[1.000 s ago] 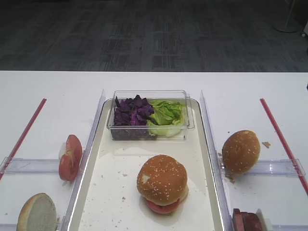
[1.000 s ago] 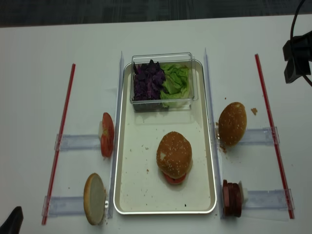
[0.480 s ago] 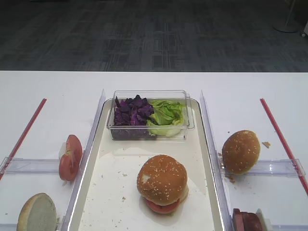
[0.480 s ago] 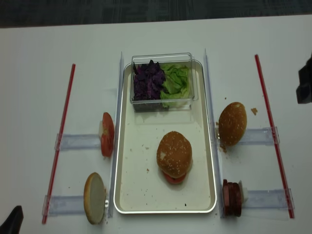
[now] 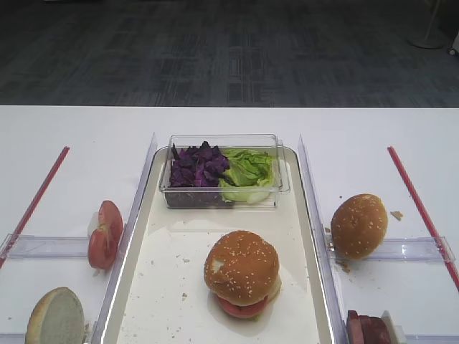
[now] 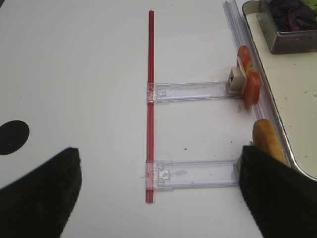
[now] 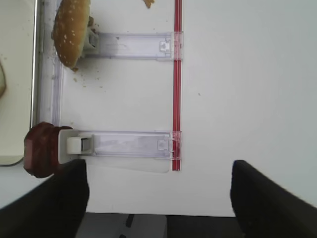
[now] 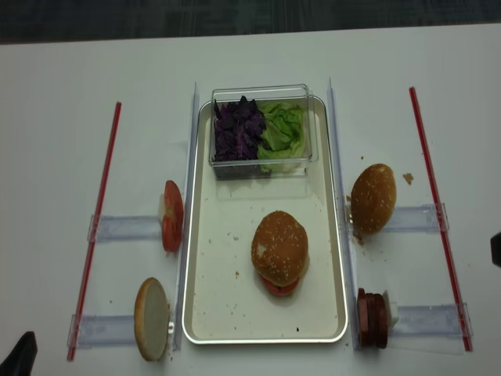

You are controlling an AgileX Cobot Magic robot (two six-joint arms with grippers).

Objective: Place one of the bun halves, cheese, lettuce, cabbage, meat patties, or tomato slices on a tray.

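Bun halves are represented on the tray (image 8: 205, 235) by a sesame-seeded top with a pale patch (image 8: 279, 248), which is seated on a tomato slice (image 8: 279, 287) a little right of the tray's middle, toward its near end. At the tray's far end a clear plastic box (image 8: 261, 160) is set, with the cabbage (image 8: 239, 130) in its left part and the lettuce (image 8: 283, 131) in its right. Left of the tray, tomato slices (image 8: 172, 217) are stood on edge in a clear holder (image 8: 125, 228), and nearer still a bun half showing a pale cut face (image 8: 152, 318) is propped in a second holder. Right of the tray, a second sesame bun (image 8: 373, 198) is leaned in a holder, and the meat patties (image 8: 373, 318) are stacked on edge in the nearest right holder. Red strips (image 8: 95, 229) are laid along both outer sides of the table (image 8: 55, 117). The right gripper (image 7: 158, 203) is seen in its wrist view with its fingers (image 7: 54, 203) spread wide and nothing between them; it is held over the near right part of the table, just beside the patties and well right of the patched bun. The left gripper (image 6: 158, 198) is likewise parted and unladen, over the near left of the table, with the cut bun half at its right finger and the tray's bun well to its right.
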